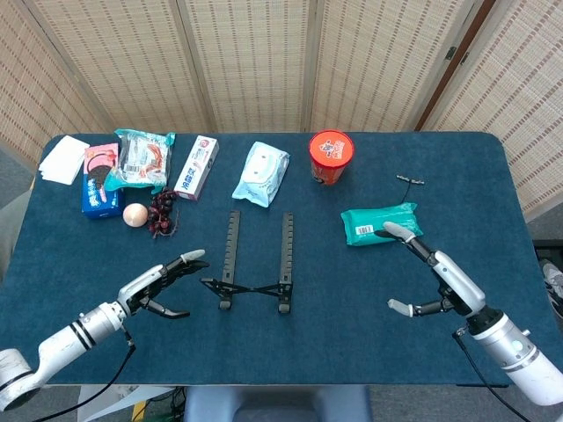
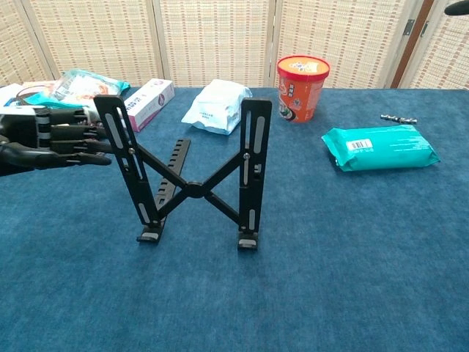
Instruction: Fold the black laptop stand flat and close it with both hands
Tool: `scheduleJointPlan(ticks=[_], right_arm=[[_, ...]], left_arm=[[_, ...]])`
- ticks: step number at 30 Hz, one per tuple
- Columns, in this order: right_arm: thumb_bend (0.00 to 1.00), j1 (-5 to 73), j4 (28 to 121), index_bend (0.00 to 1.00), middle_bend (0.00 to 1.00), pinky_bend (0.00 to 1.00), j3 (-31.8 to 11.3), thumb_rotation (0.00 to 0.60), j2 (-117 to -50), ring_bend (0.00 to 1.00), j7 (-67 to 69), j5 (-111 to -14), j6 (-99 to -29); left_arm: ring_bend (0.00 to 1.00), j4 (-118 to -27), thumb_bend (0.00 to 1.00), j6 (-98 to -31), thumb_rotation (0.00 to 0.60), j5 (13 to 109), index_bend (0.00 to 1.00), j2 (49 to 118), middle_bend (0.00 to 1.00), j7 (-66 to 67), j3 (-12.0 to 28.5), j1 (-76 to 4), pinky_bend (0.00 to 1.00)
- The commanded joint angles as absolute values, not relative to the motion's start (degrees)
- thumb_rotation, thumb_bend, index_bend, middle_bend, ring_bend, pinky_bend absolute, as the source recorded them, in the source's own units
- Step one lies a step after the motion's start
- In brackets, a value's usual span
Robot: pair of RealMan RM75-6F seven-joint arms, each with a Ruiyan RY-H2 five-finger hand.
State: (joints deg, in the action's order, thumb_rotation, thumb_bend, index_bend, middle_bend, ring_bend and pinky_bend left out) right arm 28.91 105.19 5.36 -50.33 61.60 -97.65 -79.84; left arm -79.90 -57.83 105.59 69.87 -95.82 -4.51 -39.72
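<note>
Laptop stand (image 1: 257,264) stiff, light, hinged, likely slippery metal; grab both upright rails; left hand (image 1: 164,283) fingers spread empty just beside it, right hand (image 1: 440,280) open, well apart.

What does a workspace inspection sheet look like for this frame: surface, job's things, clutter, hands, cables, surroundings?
Surface: blue table, cloth-like top.
Job's things: black laptop stand, unfolded, upright at centre, not held.
Clutter: red cup, teal wipes pack, white wipes pack, toothpaste box, snack packs, grapes, small ball, white papers, small metal piece.
Hands: left hand open, beside the stand's left bar; right hand open, well clear to the right.
Cables: thin black cable along the right arm.
Surroundings: woven folding screens behind.
</note>
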Motion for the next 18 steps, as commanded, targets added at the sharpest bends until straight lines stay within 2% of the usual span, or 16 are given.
scheduleJointPlan(ticks=[1, 9, 14, 18], right_arm=[[0.13, 28.5, 105.2, 0.0, 0.14, 0.06, 5.2, 0.6, -50.3, 0.0, 61.5, -97.6, -79.7], [0.13, 27.3, 104.5, 0.0, 0.13, 0.06, 4.6, 0.6, -50.7, 0.0, 62.0, -97.6, -79.1], [0.13, 26.6, 104.1, 0.0, 0.13, 0.06, 4.4, 0.6, -51.0, 0.0, 62.4, -97.9, -78.8], [0.13, 26.1, 104.0, 0.0, 0.13, 0.06, 4.2, 0.6, -51.0, 0.0, 62.5, -98.1, -78.9]], left_arm=[[0.08, -75.6, 0.12, -58.5, 0.6, 106.9, 0.04, 73.4, 0.14, -101.3, -6.3, -43.3, 0.04], [0.08, -70.5, 0.12, -59.3, 0.6, 106.3, 0.04, 76.9, 0.15, -110.2, -8.4, -47.5, 0.12], [0.09, -69.3, 0.12, -60.1, 0.6, 105.4, 0.04, 78.1, 0.16, -112.1, -9.6, -48.6, 0.23], [0.09, -68.7, 0.12, -60.4, 0.6, 104.8, 0.04, 78.7, 0.16, -112.5, -10.6, -49.0, 0.24]])
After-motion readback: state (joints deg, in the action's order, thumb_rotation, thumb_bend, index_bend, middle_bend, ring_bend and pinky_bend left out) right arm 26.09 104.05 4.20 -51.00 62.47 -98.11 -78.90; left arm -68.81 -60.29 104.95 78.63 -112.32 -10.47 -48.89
